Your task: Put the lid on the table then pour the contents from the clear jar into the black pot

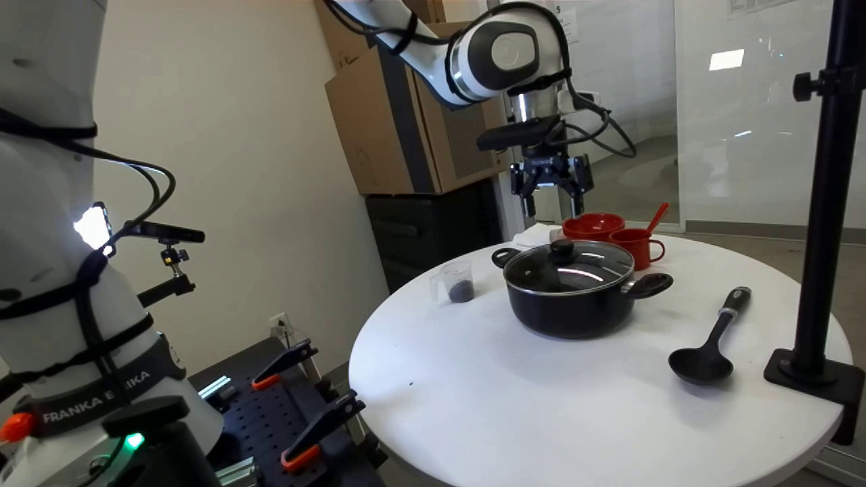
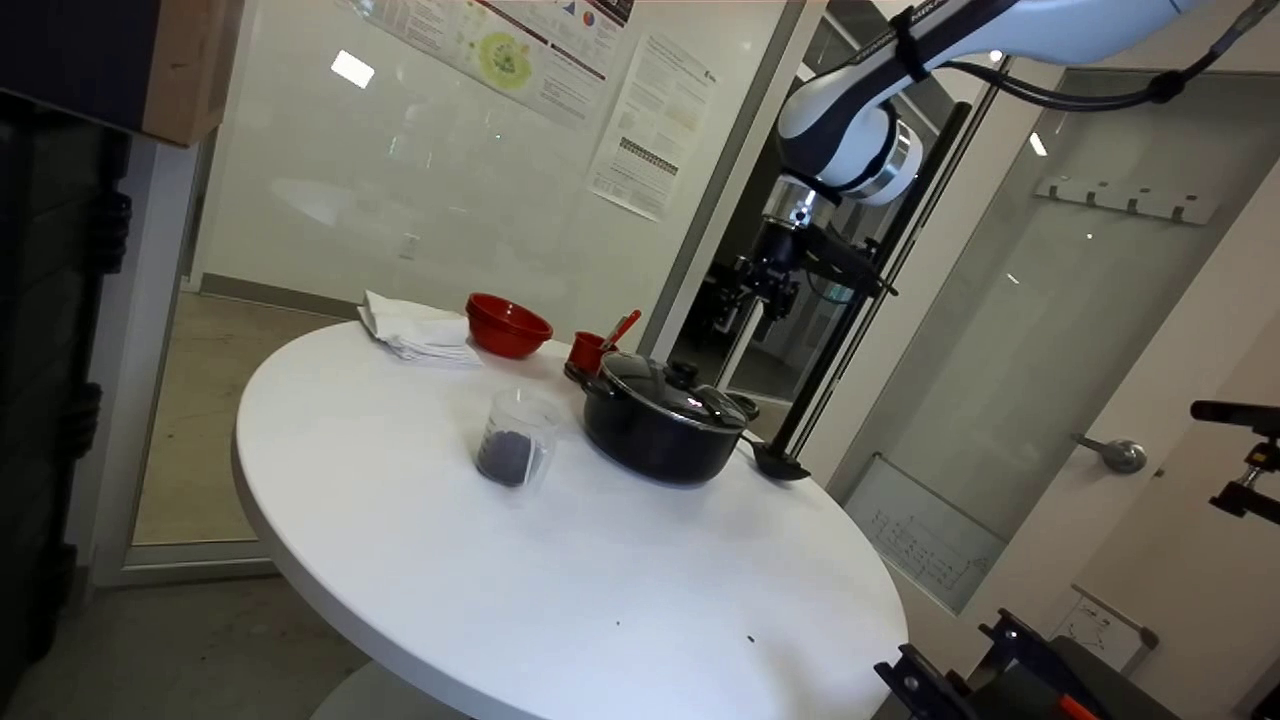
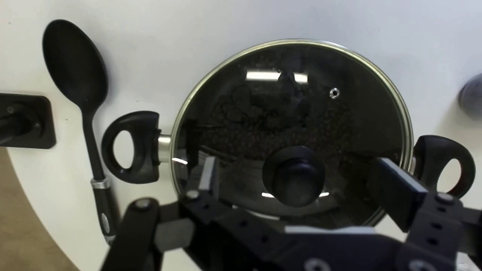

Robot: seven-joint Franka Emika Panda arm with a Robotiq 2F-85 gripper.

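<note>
The clear glass lid [image 1: 531, 274] with metal rim and dark knob [image 3: 295, 177] sits on the black pot [image 1: 568, 314] [image 2: 650, 445], also seen in an exterior view. The pot stands on the white table [image 1: 514, 412]. Small dark contents show dimly through the glass. The clear jar [image 2: 515, 440] stands upright beside the pot, part filled with dark grains; it is cut off at the right edge of the wrist view [image 3: 472, 98]. My gripper [image 1: 553, 205] is open and empty, pointing down above the lid. In the wrist view its fingers [image 3: 301, 178] appear either side of the knob.
A black ladle [image 1: 707, 358] lies beside the pot, near a black pole stand [image 1: 812, 365] at the table edge. A red bowl [image 2: 508, 325], a red mug [image 1: 632, 247] with a red-handled utensil and folded white cloths [image 2: 415, 330] stand behind the pot and jar.
</note>
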